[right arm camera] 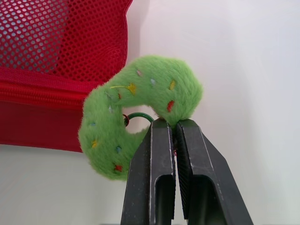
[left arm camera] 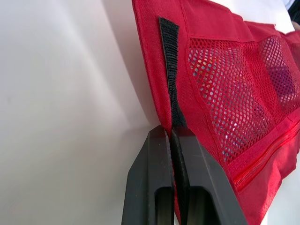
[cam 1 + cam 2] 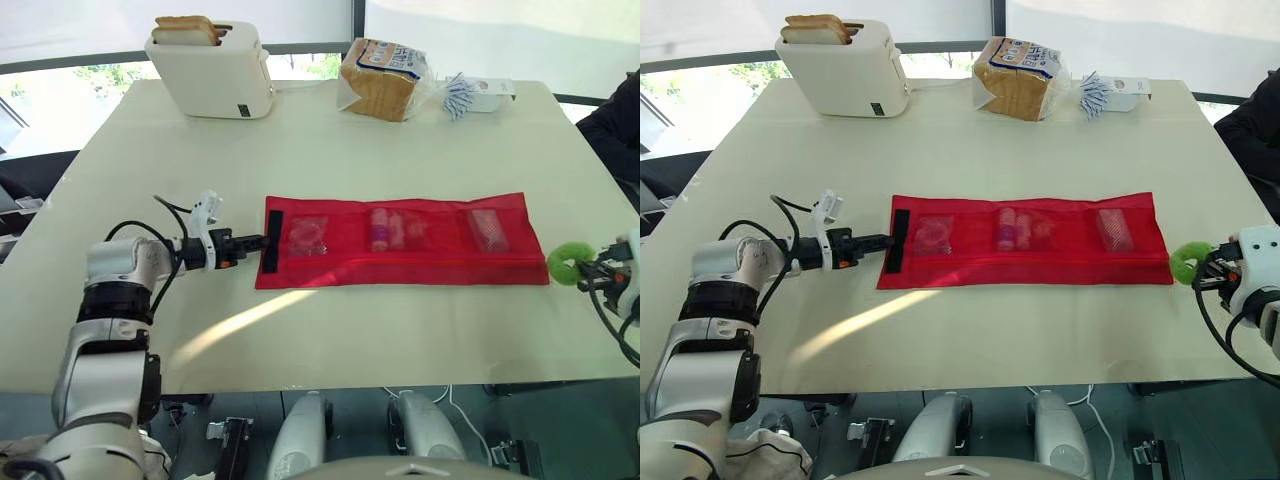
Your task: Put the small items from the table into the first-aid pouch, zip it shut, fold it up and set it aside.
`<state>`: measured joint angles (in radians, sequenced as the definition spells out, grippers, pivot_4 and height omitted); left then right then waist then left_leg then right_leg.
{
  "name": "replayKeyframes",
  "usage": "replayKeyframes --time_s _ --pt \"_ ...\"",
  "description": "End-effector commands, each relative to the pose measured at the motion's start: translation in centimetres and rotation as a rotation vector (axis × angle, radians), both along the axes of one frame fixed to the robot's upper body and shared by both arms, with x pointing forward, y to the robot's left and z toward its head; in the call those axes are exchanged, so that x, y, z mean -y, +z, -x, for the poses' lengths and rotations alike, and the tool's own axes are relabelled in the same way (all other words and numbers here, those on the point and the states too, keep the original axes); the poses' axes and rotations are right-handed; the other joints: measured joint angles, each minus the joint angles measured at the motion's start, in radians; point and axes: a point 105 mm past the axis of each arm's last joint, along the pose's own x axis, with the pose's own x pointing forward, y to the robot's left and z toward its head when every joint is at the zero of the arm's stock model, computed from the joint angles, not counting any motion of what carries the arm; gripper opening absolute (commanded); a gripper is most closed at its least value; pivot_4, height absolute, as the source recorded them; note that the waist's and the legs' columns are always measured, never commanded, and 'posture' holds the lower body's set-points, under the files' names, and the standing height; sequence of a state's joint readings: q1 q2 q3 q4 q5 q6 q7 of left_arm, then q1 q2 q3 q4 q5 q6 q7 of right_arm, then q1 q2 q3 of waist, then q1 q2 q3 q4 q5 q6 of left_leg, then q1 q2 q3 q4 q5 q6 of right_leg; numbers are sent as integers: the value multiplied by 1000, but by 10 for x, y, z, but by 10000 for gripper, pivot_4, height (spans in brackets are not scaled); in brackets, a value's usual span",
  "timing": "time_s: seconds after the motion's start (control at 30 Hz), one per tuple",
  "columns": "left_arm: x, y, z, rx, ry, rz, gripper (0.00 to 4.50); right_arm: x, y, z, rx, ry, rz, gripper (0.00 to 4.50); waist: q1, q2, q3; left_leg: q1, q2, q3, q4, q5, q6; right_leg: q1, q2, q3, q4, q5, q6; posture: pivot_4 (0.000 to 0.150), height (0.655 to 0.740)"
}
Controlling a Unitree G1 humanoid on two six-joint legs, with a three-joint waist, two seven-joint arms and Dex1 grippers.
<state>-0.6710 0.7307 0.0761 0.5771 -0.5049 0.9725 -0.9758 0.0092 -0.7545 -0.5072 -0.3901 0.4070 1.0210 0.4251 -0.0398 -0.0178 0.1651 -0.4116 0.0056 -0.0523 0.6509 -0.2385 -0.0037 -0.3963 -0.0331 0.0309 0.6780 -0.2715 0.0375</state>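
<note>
The red first-aid pouch (image 3: 400, 240) lies unfolded flat across the table, its mesh pockets holding small items (image 3: 385, 228). My left gripper (image 3: 262, 241) is shut on the pouch's left edge at the black velcro strip (image 2: 169, 56). At the pouch's right end hangs a fuzzy green ring zipper pull (image 1: 140, 112). My right gripper (image 3: 592, 268) is shut on that green pull (image 3: 569, 262), just off the pouch's right lower corner. The red zipper line (image 3: 400, 261) runs along the pouch's near side.
A white toaster (image 3: 212, 70) with bread slices stands at the back left. A bagged bread loaf (image 3: 382, 78) and a small white box with blue-white packets (image 3: 475, 95) sit at the back. A dark-sleeved person (image 3: 620, 125) is at the right edge.
</note>
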Motion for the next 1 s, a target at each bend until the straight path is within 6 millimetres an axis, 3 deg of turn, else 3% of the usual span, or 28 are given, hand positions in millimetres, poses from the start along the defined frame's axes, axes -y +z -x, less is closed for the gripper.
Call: replayKeyframes --time_s 0.03,0.17,0.23,0.37,0.47,0.5,0.53,0.63,0.7,0.8,0.93,1.0 --pt "-16 4 1 33 52 -50 0 10 19 2 43 -22 40 556 1 0 0 0 0 0 0 0 0 0 0 0 0 0 0 1500 7400" --pt "-20 6 -1 74 70 -62 0 6 15 1 32 0 6 556 1 0 0 0 0 1 0 0 0 0 0 0 0 0 0 1500 7400" --pt "-22 9 0 88 70 -58 6426 3 13 2 35 25 -14 0 0 0 0 0 0 1 0 0 0 0 0 0 0 0 0 1500 7400" --pt "-32 18 -1 189 99 -99 21668 14 14 10 39 -3 31 13681 3 0 0 0 0 0 0 0 0 0 0 0 0 0 0 1500 7400" --pt "-41 28 -6 277 146 -112 33281 20 21 15 64 -11 57 27145 5 0 0 0 1 0 0 0 0 0 -1 0 0 0 0 1500 7400" --pt "-39 42 -9 369 138 -106 33508 20 28 18 91 -10 48 31220 5 0 0 0 1 0 0 0 0 0 -1 0 0 0 0 1500 7400" --pt "-34 56 -11 465 118 -90 33508 20 32 21 107 -2 35 34614 6 0 0 0 1 0 0 0 0 0 -1 0 0 0 0 1500 7400" --pt "-10 88 -8 623 52 -28 33508 20 39 33 106 25 35 34614 14 0 0 -1 1 0 0 0 0 0 -1 -1 0 0 0 1500 7400" --pt "12 99 1 675 -36 -18 33508 15 41 40 104 61 -1 34614 24 0 0 -1 1 0 1 0 0 0 -2 -1 -1 0 0 1500 7400" --pt "52 108 22 716 -224 11 33508 -3 44 49 96 139 -98 43601 26 0 0 -1 1 0 1 0 0 1 -2 0 -1 0 0 1500 7400" --pt "102 122 63 741 -501 125 33508 -31 49 59 89 225 -257 44438 24 0 0 0 1 0 1 0 0 2 -1 0 -1 0 0 1500 7400" --pt "120 122 84 727 -627 158 38836 -44 34 65 33 229 -346 45000 24 -1 0 -1 2 0 1 0 0 2 0 -1 -1 0 0 1500 7400"
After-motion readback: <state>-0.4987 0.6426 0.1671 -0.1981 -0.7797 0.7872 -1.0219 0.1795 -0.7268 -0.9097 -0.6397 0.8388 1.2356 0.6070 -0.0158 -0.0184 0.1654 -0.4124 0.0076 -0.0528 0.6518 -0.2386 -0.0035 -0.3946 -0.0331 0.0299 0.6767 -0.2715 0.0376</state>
